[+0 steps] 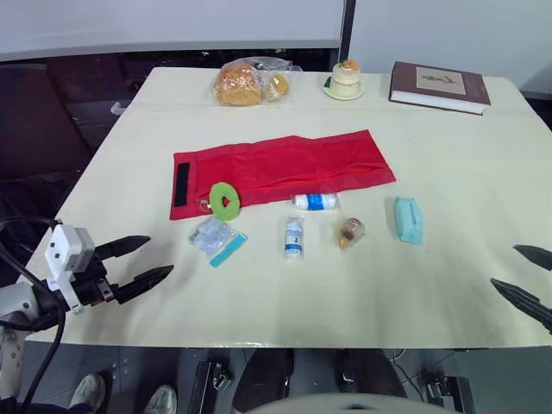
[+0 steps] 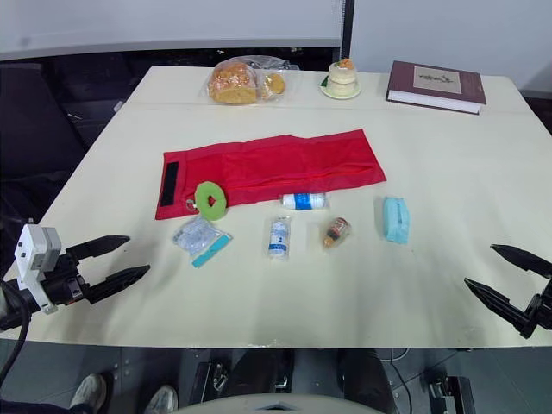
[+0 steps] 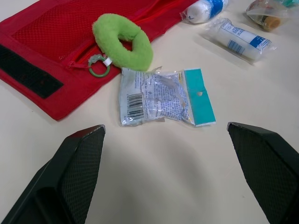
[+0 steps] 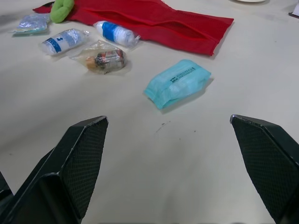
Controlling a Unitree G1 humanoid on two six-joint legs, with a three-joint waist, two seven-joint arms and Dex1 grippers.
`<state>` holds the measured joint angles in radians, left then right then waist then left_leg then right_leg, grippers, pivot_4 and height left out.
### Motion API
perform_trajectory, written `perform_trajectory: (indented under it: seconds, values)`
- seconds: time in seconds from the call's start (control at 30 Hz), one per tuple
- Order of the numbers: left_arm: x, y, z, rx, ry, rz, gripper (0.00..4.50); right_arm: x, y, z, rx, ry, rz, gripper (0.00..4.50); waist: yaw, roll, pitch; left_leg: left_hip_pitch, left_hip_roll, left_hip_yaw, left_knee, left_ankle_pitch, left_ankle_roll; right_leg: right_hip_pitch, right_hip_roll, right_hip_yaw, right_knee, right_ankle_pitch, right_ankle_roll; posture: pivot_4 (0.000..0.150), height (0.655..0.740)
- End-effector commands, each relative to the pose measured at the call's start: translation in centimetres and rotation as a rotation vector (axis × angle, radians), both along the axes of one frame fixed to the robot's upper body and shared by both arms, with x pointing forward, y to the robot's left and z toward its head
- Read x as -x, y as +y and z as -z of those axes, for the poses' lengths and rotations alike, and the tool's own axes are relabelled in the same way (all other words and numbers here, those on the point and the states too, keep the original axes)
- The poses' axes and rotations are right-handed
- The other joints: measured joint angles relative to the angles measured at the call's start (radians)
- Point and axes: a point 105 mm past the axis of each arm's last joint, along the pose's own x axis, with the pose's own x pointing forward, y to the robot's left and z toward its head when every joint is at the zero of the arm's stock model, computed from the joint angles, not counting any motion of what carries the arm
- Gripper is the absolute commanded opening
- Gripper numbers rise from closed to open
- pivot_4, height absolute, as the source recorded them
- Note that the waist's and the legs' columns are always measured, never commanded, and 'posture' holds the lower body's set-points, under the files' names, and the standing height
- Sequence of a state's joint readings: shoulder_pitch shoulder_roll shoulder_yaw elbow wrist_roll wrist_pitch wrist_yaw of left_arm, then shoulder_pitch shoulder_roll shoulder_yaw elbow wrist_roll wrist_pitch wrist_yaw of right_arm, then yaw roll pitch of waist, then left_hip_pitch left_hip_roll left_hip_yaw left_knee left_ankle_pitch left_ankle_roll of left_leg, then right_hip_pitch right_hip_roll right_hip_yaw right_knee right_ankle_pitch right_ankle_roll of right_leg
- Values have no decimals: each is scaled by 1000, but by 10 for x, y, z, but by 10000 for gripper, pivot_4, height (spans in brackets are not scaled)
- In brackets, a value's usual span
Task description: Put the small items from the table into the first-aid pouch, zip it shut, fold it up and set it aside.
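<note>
Red pouch (image 1: 280, 168) lies flat at frame centre, small packets (image 1: 294, 237) just below it on the bench (image 1: 431, 293). Left gripper (image 1: 159, 255) and right gripper (image 2: 479, 266) at lower corners: fingers wide, empty.

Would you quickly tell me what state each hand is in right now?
Left hand: open, holding nothing.
Right hand: open, holding nothing.

Bare table (image 1: 371, 297) runs open along the near edge. A green ring (image 1: 225, 200) overlaps the red pouch (image 1: 285, 168) at its near edge, a clear sachet (image 1: 216, 237) just beside it.
</note>
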<state>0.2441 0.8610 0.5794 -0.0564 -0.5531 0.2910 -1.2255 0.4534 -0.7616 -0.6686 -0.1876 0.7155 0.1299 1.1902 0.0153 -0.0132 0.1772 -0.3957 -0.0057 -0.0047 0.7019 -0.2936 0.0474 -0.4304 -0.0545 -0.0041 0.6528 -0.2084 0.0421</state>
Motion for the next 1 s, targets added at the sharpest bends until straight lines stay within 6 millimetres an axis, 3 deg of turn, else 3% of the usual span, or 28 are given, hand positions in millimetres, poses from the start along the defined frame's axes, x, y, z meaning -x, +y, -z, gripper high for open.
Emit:
perform_trajectory:
  seconds: [0.03, 0.53, 0.8, 1.0]
  values:
    - [3, -4, -7, 11, -48, 10, 45000, -5, -3, -11, 25, -42, -22, 44751, -1, 0, 0, 0, 0, 0, 0, 0, 0, 0, 0, 0, 0, 0, 0, 1500, 7289]
    - [5, -12, 2, 50, -64, -34, 45000, -17, 3, -10, 60, -69, -66, 44751, -1, 1, -1, 0, 1, 1, 0, 0, 0, 0, 0, 0, -1, 0, 0, 1500, 7289]
    - [-34, -13, 21, 92, 54, -146, 45000, -24, 70, -25, -13, -115, -256, 44751, -1, 1, -1, 0, 1, 0, 0, 0, 0, 0, 2, 0, 0, 3, 4, 1500, 7289]
    - [-50, -20, 36, 84, 144, -111, 45000, -25, 111, -41, -54, -159, -384, 44751, -1, 1, -1, 0, 0, 0, 0, 0, 0, 0, 2, 0, 0, 3, 4, 1500, 7289]
